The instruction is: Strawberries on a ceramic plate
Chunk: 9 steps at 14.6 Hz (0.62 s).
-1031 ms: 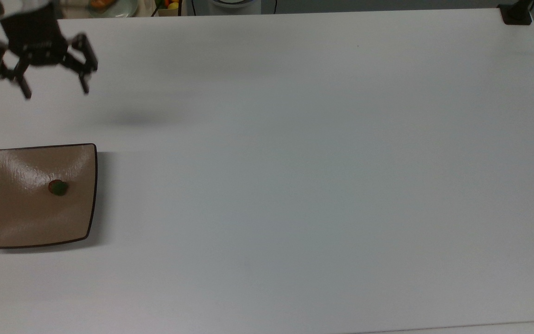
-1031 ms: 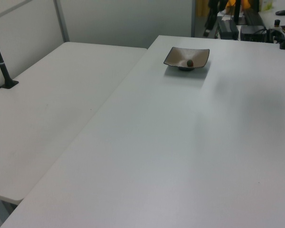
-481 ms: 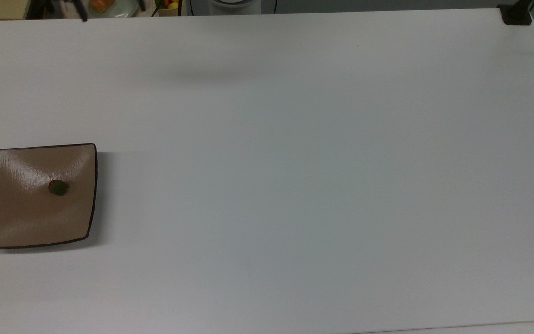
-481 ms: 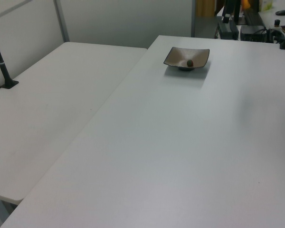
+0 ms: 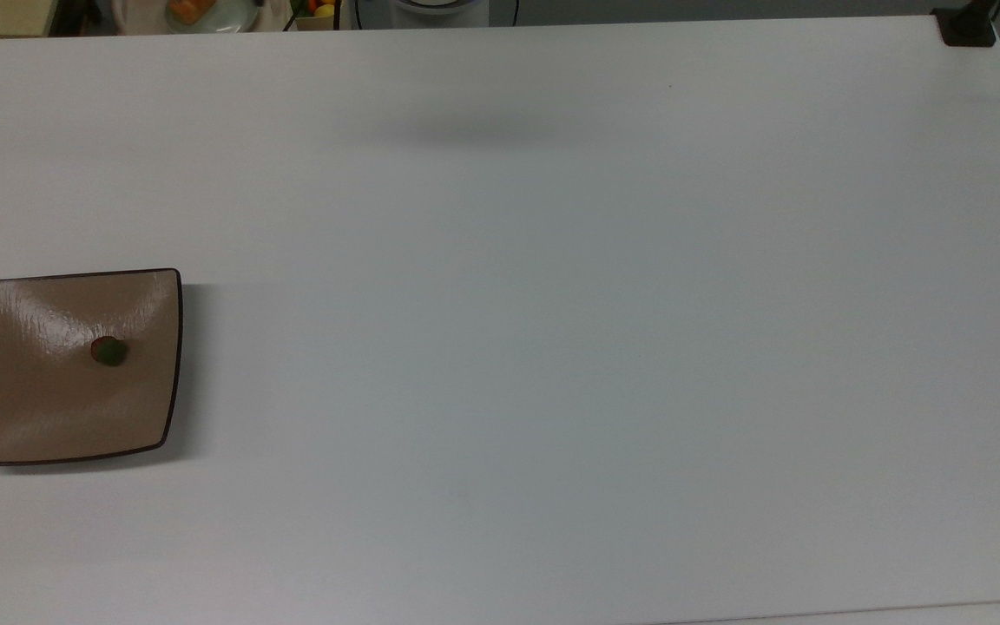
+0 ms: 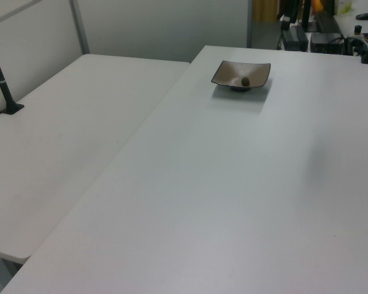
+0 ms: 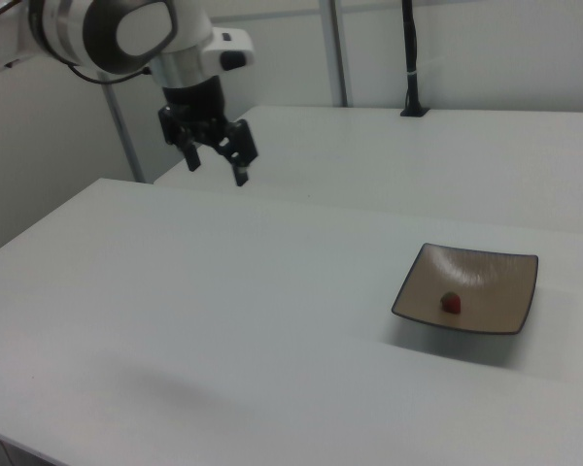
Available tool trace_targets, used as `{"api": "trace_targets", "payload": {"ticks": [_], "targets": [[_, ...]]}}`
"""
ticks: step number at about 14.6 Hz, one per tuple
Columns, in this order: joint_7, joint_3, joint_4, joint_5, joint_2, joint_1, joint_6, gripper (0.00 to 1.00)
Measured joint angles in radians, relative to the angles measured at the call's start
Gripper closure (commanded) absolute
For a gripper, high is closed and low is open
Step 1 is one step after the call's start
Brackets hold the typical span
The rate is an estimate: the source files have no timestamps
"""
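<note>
We see a broad, smooth, matte white tabletop (image 5: 552, 347), and on it, at the top view's left edge, the ceramic plate (image 5: 40, 408), a square, glossy tan-brown dish with a thin dark rim and gently curved sides, carrying no writing we can read. In the right view the white-and-black arm holds its end effector (image 7: 217, 163) high above the tabletop and well apart from the plate, fingers spread and released, whereas a second ago it hung in the top view's upper left corner. The tiny red strawberry (image 5: 108, 351) with its dark green cap lies near the middle of the plate, unmoved since then.
</note>
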Motion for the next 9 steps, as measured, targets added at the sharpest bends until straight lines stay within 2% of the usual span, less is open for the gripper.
{"api": "trace_targets", "payload": {"ticks": [4,6,9], "targets": [[0.116,0.003,-0.011,0.000,0.001,0.084,0.000,0.00],[0.121,0.022,-0.016,-0.003,0.004,0.098,0.000,0.00],[0.123,0.051,-0.025,-0.041,0.013,0.103,0.000,0.00]]}}
